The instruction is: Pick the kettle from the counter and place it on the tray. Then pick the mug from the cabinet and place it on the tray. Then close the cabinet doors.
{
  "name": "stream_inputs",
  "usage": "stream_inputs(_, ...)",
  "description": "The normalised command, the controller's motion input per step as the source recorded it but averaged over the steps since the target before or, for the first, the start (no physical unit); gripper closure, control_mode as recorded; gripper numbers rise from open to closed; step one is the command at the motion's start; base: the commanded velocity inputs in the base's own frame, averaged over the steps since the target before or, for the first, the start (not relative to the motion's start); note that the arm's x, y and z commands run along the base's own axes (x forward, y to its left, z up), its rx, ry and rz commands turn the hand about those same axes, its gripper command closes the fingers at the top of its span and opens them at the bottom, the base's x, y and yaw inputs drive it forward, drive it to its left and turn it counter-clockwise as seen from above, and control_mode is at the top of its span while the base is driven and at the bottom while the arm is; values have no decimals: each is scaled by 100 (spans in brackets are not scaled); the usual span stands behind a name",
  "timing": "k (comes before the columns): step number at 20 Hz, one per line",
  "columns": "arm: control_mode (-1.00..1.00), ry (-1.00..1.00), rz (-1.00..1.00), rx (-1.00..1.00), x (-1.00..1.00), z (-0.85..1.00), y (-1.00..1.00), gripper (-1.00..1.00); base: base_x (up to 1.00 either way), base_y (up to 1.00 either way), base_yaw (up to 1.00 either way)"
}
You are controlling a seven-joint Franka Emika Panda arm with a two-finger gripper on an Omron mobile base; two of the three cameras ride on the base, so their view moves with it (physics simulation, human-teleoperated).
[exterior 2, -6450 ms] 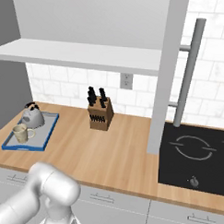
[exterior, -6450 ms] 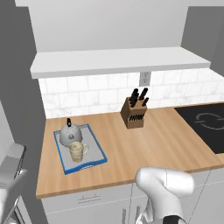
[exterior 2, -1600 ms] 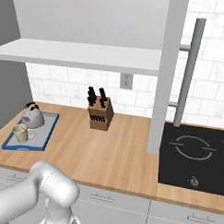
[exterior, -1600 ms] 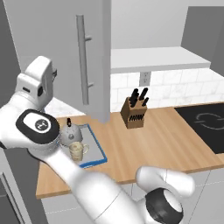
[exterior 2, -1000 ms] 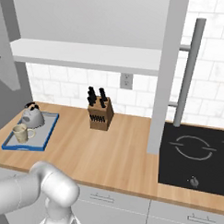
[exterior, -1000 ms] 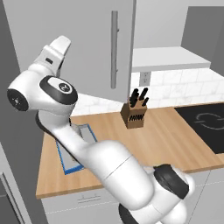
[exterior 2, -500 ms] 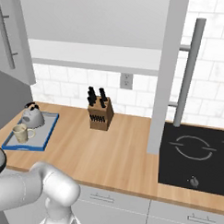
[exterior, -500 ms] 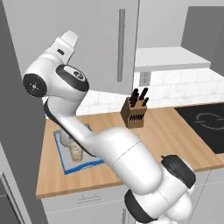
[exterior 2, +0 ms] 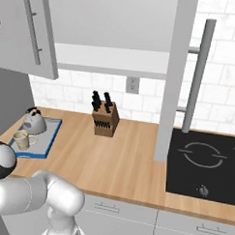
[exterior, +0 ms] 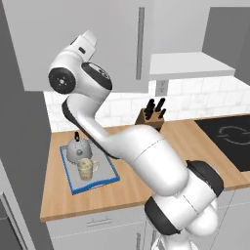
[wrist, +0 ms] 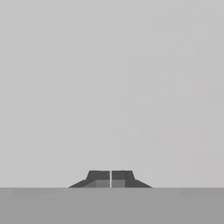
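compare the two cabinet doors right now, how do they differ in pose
The left door is swung most of the way towards shut, its front face and bar handle turned to the room. The right door stands wide open, jutting edge-on out over the counter, its handle facing the hob side. The arm reaches up at the left door, while nothing is near the right door. Both are flat pale grey panels with a long vertical silver bar handle.

We see a silver-grey kettle (exterior: pixel 76 151) with a black handle and a beige-cream mug (exterior: pixel 86 169) mottled greenish-brown, both on a grey tray (exterior: pixel 110 172) rimmed in blue. The worktop (exterior: pixel 122 190) is light-brown wood, the knife block (exterior 2: pixel 105 121) brown, the cabinet doors (exterior: pixel 88 39) pale grey with silver bar handles.
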Motion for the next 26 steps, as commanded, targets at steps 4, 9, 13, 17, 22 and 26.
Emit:
stream_inputs(4, -100, 3, 5, 7, 64, 0, -26, 100, 0, 0, 0)
stream_inputs(9, -100, 0, 6, 7, 55, 0, -23, 100, 0, 0, 0)
stream_inputs(13, -100, 0, 10, 8, 45, 0, -33, 100, 0, 0, 0)
stream_inputs(17, -100, 0, 8, 8, 66, -11, -21, 100, 0, 0, 0)
stream_inputs(22, -100, 0, 3, 9, 80, -25, -24, 100, 0, 0, 0)
stream_inputs(26, -100, 0, 0, 9, 81, -27, -23, 100, 0, 0, 0)
